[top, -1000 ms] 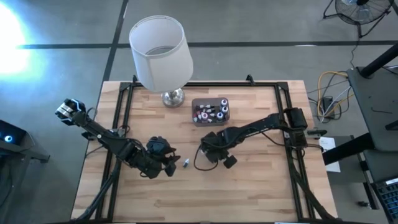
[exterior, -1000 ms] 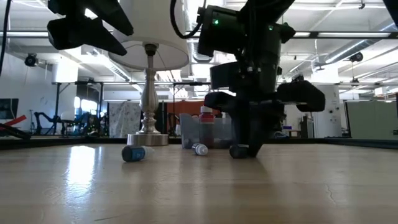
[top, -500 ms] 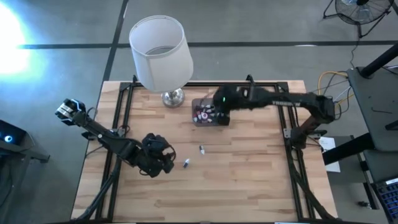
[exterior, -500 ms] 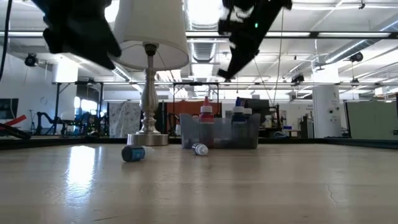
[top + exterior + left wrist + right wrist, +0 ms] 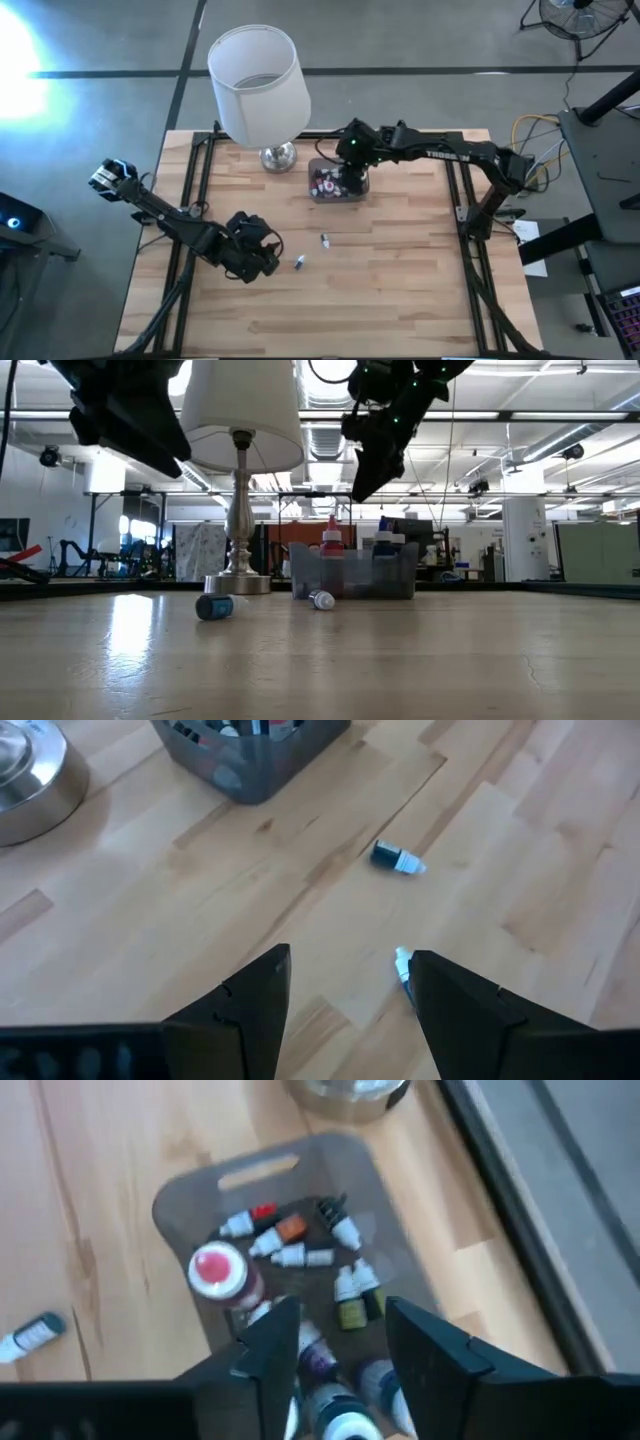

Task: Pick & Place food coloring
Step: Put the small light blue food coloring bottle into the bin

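right end effector (image 5: 352, 172) moved from tabletop (image 5: 400, 290) to over box (image 5: 338, 194), fingers parting, empty; bottle apparently dropped in. left end effector (image 5: 345, 982) part open, empty.

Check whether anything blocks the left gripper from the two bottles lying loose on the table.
Nothing visible does. The left gripper hangs part open well above the table, left of the nearer bottle, which peeks out beside one finger. The farther bottle lies beyond on bare wood, with the grey box past it.
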